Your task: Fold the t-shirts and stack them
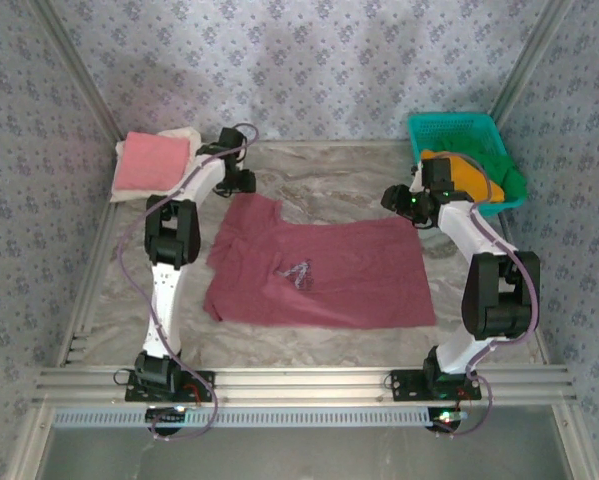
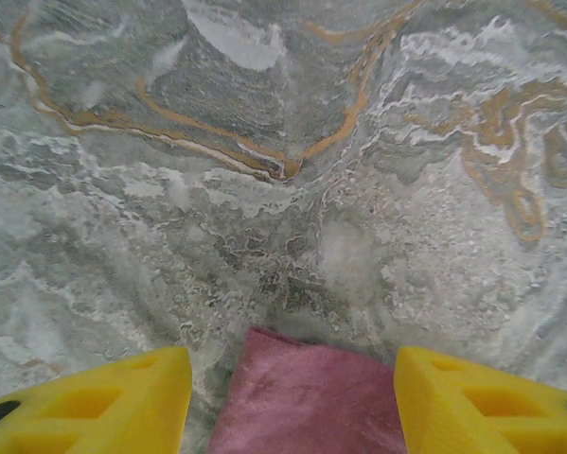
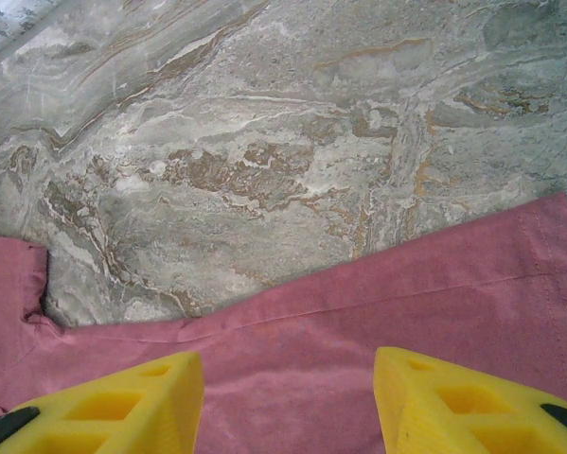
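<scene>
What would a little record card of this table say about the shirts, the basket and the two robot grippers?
table: marbled grey top
maroon shirt: spread flat in the middle, white print up
pink shirt: folded, lying on a cream shirt, far left corner
basket: teal, far right corner, holding an orange shirt and a green shirt
left gripper: open, over a tip of the maroon shirt
right gripper: open, over its far edge

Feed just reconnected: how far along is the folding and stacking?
Done: a folded pink shirt lies on a cream shirt at the far left corner. In hand: the maroon shirt is spread out, unfolded, left gripper and right gripper open at its far edge. Left: orange shirt and green shirt wait in the teal basket.
</scene>
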Controlling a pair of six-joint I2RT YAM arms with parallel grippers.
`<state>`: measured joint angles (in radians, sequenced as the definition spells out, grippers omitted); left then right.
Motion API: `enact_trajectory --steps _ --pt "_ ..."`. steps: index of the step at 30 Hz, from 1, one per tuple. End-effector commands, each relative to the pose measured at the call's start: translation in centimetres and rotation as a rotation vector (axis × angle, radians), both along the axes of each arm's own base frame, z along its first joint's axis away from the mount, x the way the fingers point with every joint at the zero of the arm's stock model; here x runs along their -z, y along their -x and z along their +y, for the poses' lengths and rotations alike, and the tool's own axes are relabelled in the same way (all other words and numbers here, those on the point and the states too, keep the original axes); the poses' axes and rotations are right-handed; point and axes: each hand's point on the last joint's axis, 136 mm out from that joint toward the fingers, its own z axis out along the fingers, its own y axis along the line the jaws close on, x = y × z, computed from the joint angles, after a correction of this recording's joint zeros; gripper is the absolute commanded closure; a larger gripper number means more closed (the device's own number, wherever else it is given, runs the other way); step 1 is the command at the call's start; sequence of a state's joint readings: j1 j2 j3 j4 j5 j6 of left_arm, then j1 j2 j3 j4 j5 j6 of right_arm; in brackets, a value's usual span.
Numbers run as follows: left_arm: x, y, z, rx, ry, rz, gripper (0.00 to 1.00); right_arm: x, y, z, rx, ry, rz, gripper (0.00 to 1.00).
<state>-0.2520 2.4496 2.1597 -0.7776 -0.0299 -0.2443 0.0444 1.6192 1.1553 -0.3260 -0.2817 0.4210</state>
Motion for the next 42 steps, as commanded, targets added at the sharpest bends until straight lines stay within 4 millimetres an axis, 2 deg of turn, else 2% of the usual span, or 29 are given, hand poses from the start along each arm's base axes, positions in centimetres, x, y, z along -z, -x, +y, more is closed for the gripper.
enact_trajectory --steps 1,6,12,18,22,24,25,29,37,42 --pt "-0.2 0.3 0.2 -0.01 -0.052 0.023 0.41 -0.2 0.0 0.5 -0.01 -0.025 0.0 0.47" --pt "0.7 0.7 -0.3 0.002 -0.085 0.035 0.49 -0.1 0.1 0.5 -0.009 -0.037 0.002 0.47" --pt "1.4 0.5 -0.6 0.011 -0.077 0.038 0.75 -0.1 0.1 0.3 -0.006 -0.045 0.001 0.47" --pt "0.5 0.2 -0.5 0.021 -0.093 0.02 1.0 -0.1 0.2 0.0 0.0 -0.05 -0.001 0.47" --pt "-1.4 0.1 0.6 0.013 -0.152 -0.021 1.0 0.3 0.1 -0.3 -0.005 -0.023 0.016 0.46" --pt "-2.5 -0.2 1.8 0.005 -0.189 -0.051 1.0 1.7 0.5 -0.3 -0.025 -0.002 0.079 0.46" --pt "-2.8 -0.2 2.4 -0.001 -0.2 -0.061 1.0 0.9 -0.1 -0.3 -0.035 0.014 0.068 0.46" --pt "-3.6 -0.6 5.1 -0.03 -0.195 -0.071 1.0 2.1 -0.2 0.0 -0.077 0.075 0.128 0.45" --pt "-4.3 -1.7 8.0 -0.018 -0.244 -0.105 1.0 4.1 -1.8 2.1 -0.176 0.171 0.189 0.42" --pt "-5.3 -2.5 10.4 -0.046 -0.235 -0.123 1.0 4.7 -3.3 1.6 -0.147 0.189 0.202 0.42"
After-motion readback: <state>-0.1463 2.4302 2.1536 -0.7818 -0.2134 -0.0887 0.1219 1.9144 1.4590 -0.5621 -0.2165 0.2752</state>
